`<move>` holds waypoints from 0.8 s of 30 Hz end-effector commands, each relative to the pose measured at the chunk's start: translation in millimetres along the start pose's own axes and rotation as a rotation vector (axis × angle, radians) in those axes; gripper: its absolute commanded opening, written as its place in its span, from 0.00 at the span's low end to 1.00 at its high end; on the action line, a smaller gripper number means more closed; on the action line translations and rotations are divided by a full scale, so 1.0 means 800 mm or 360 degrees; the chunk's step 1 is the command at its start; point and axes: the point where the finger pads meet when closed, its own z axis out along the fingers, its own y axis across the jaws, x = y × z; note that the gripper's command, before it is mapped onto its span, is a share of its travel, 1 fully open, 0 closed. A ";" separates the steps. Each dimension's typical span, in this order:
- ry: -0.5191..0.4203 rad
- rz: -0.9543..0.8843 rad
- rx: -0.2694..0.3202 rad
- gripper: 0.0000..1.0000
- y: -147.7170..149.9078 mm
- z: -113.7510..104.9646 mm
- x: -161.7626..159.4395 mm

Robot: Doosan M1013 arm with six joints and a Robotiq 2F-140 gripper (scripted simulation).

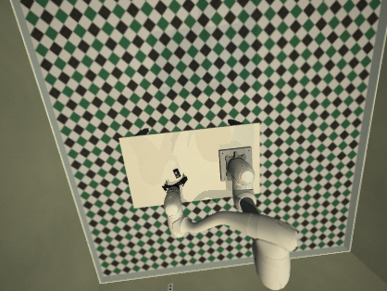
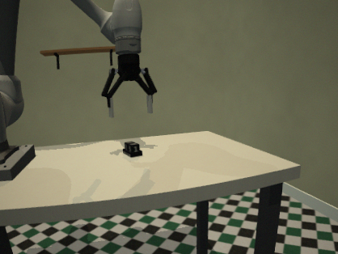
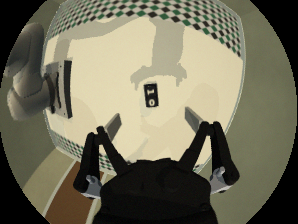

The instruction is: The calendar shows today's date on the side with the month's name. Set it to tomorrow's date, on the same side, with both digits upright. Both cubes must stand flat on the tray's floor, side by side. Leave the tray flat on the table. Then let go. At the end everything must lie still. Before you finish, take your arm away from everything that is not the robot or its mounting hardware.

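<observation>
so the gripper (image 2: 129, 106) hangs well above the table (image 2: 226, 162), pointing straight down, with its jaws spread as wide as they go and nothing between them. in the exterior view you can see both pale fingertips (image 2: 149, 104) splayed out on the black linkages, well apart from each other.

the calendar (image 2: 133, 148) sits on the table top almost directly below the gripper, not touching anything else. it's a small black thing; from the side it looks like a low tray with dark cubes standing in it, but it's too small to read any digits or the month name. in the wrist view the calendar (image 3: 152, 94) shows up between the two fingers, far below, with a white 1 and 0 on its top face. from the top view it's just a tiny dark block (image 1: 176, 172) right past the wrist, on the left part of the table.

the arm's base plate (image 2: 25, 155) is a grey slab bolted near the other end of the table, well apart from the calendar. there's a wooden shelf (image 2: 77, 51) on the back wall behind the arm, and the floor (image 2: 315, 226) is a green, black and white checker pattern. the arm throws soft shadows across the table top around the calendar.
</observation>
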 end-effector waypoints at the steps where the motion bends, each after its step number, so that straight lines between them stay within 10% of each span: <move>1: 0.0000 0.0000 0.0000 1.00 0.000 -0.004 0.000; 24: 0.0000 0.0000 0.0000 1.00 0.000 -0.057 0.000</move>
